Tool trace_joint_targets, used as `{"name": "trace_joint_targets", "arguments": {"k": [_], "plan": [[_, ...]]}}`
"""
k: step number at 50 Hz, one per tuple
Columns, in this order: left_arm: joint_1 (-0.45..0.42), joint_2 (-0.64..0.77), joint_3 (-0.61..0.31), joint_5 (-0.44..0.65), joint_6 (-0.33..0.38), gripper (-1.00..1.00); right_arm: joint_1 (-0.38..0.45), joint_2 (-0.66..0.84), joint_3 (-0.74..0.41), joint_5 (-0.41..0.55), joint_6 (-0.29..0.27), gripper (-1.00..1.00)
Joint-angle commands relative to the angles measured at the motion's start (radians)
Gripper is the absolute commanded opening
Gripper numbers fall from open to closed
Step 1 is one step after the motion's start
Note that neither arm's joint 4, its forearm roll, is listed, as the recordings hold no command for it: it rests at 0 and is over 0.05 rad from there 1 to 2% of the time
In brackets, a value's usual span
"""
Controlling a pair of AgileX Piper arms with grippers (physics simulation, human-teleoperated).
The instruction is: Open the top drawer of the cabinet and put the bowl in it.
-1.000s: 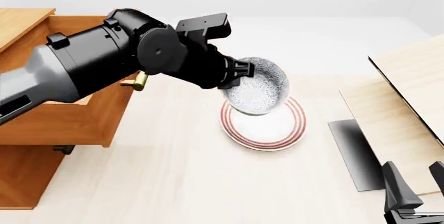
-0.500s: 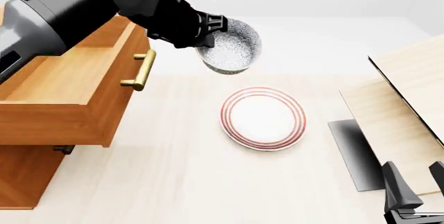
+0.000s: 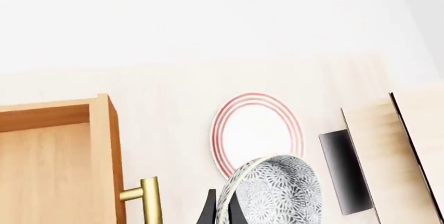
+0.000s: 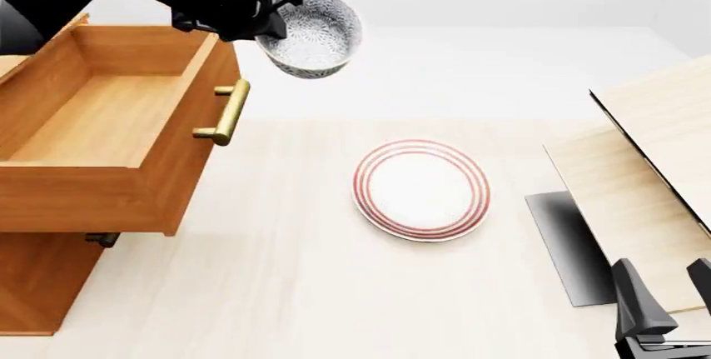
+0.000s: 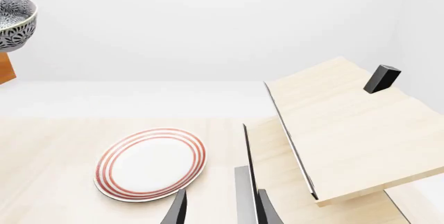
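The speckled bowl (image 4: 316, 34) hangs tilted in the air, just beyond the far right corner of the open top drawer (image 4: 106, 122). My left gripper (image 4: 271, 19) is shut on the bowl's rim. In the left wrist view the bowl (image 3: 275, 192) sits between the dark fingers (image 3: 208, 212), above the table. The drawer is pulled far out of the cabinet (image 4: 33, 284), and its brass handle (image 4: 228, 112) faces the table. My right gripper (image 4: 667, 302) stands open low at the near right, holding nothing. The bowl (image 5: 14, 24) also shows high up in the right wrist view.
A flat white plate with red rings (image 4: 421, 190) lies mid-table. Pale wood boards (image 4: 655, 151) lean at the right over a dark grey slab (image 4: 567, 246). The lower drawers are mostly hidden under the open one.
The left arm has carried the bowl up and to the left, from just above the plate to beside the open drawer's front. The right arm has not moved.
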Motion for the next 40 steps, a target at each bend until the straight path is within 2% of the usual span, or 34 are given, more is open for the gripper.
{"name": "trace_joint_targets", "arguments": {"k": [1,10,16,27,40], "plan": [[0.076,-0.048,-0.019,0.030,0.004,-1.00,-0.001,-0.002,0.001,0.001,-0.001,1.00],[0.119,-0.052,-0.097,0.100,0.019,-1.00,-0.001,-0.002,0.001,0.001,-0.001,1.00],[0.147,-0.061,-0.099,0.120,0.027,-1.00,0.000,-0.002,0.001,0.001,-0.001,1.00],[0.209,-0.126,-0.068,0.135,0.022,-1.00,0.000,-0.002,0.001,0.001,0.000,1.00],[0.269,-0.243,0.032,0.135,0.005,-1.00,0.000,-0.002,0.001,0.001,0.000,1.00]]}}
